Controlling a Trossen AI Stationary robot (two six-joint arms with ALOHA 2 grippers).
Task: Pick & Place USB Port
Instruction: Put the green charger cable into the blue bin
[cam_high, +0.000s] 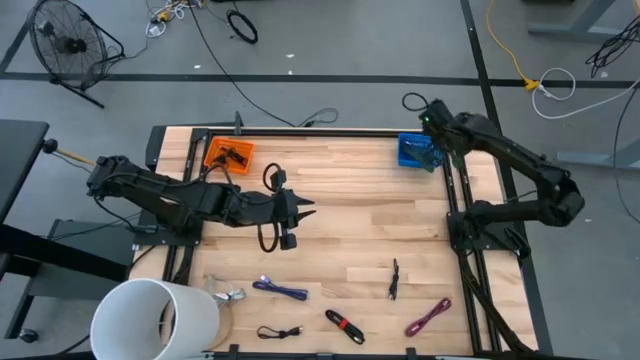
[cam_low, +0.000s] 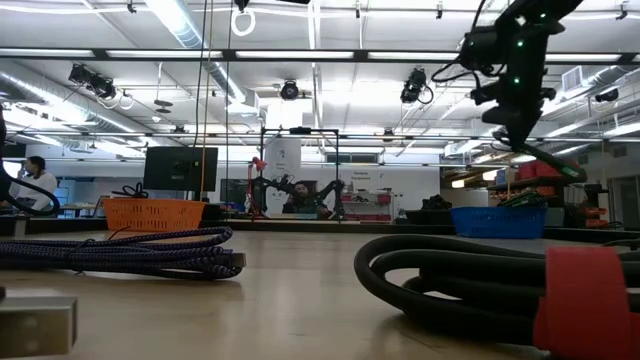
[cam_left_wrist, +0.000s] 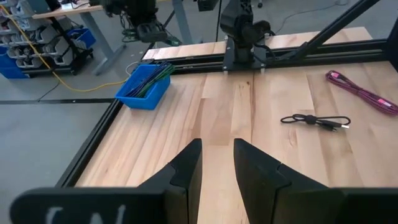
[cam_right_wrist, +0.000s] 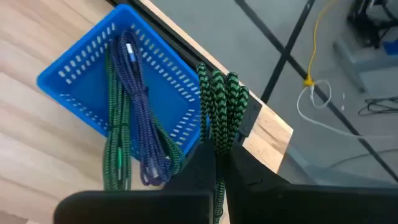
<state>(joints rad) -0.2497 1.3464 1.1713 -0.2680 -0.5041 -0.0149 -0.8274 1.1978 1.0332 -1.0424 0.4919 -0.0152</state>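
The blue basket stands at the table's far right corner with green and blue cables lying in it. My right gripper hangs over the basket's rim, shut on a green-and-black braided cable. My left gripper hovers open near the table's middle, holding nothing. Loose cables lie along the near edge: purple-blue, black, red-black, magenta. My right gripper pinches the bundled green-and-black braided cable between its two fingers, several strands together. The fingers come from above, slanting down. The loops stick out past the fingertips over the basket's rim, and a strand trails back along the fingers.
An orange basket sits at the far left corner. A white cylinder stands off the near left corner. A small black cable lies by the near edge. Black frame rails border the table. Bare wood stretches between the arms.
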